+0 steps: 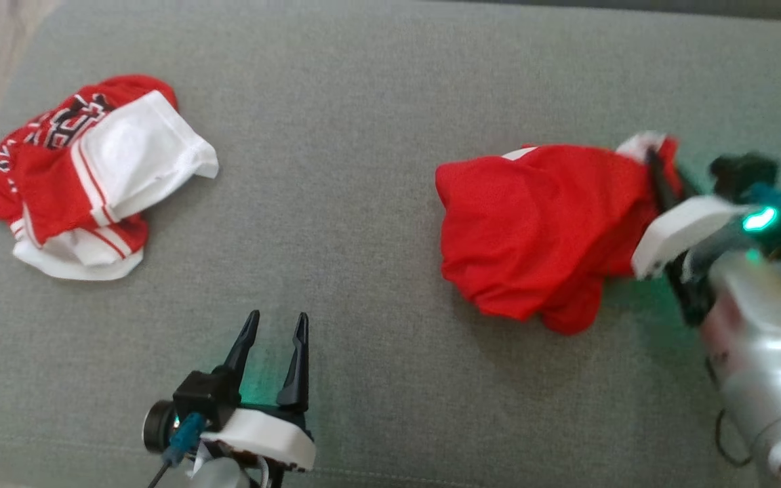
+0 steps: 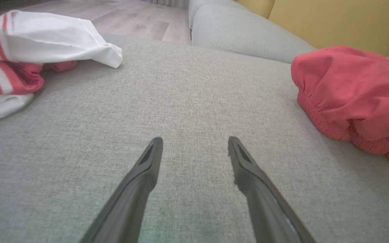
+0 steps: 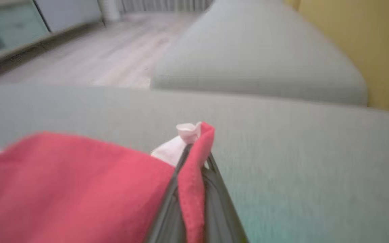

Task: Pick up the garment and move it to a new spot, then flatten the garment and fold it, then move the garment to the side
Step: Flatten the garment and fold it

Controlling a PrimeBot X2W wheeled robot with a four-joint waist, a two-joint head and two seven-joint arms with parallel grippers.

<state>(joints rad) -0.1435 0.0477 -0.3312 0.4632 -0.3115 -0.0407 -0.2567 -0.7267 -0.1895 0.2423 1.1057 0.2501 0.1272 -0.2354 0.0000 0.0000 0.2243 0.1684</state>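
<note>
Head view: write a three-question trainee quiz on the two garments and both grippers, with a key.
1. True or false: the right gripper is shut on the plain red garment.
2. The left gripper is: A) open and empty, B) shut on cloth, C) shut on nothing.
3. Fill in: the red-and-white garment lies on the robot's ____ side.
Key: 1 true; 2 A; 3 left.
</note>
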